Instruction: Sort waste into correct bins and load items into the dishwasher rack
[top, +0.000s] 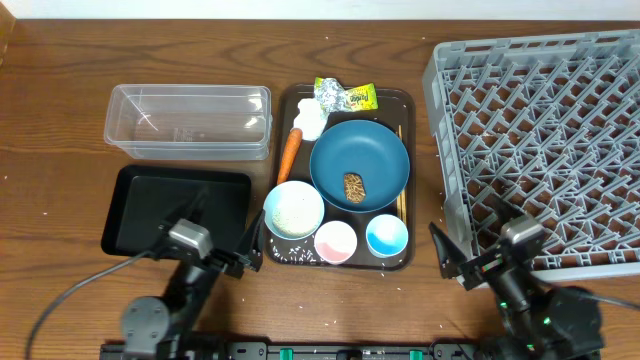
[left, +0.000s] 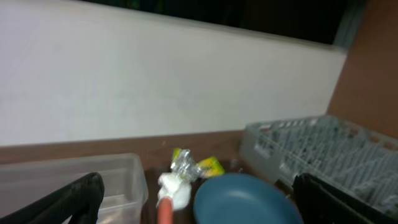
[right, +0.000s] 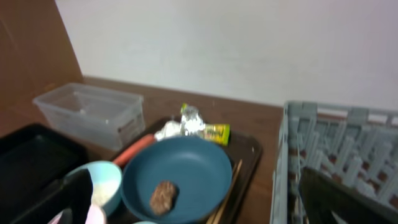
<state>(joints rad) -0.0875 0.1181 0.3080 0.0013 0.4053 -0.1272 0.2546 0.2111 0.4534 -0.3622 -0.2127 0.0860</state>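
Left pincer (left: 196, 186), right pincer (right: 193, 180) — both spread wide, empty. Yellow-green and silver snack wrapper (top: 346, 96) lies at dark brown serving tray's (top: 283, 100) far rim, just beside crumpled white tissue (top: 310, 120) — best pinch wrapper alone

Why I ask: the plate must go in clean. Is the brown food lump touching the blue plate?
Touching. The overhead view shows the brown food lump lying on the blue plate, inside its rim; the right wrist view agrees.

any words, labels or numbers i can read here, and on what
No text is legible.
Print on the yellow-green and silver snack wrapper: too blurred to read.
Faint marking on the clear rectangular plastic tub: too small to read.
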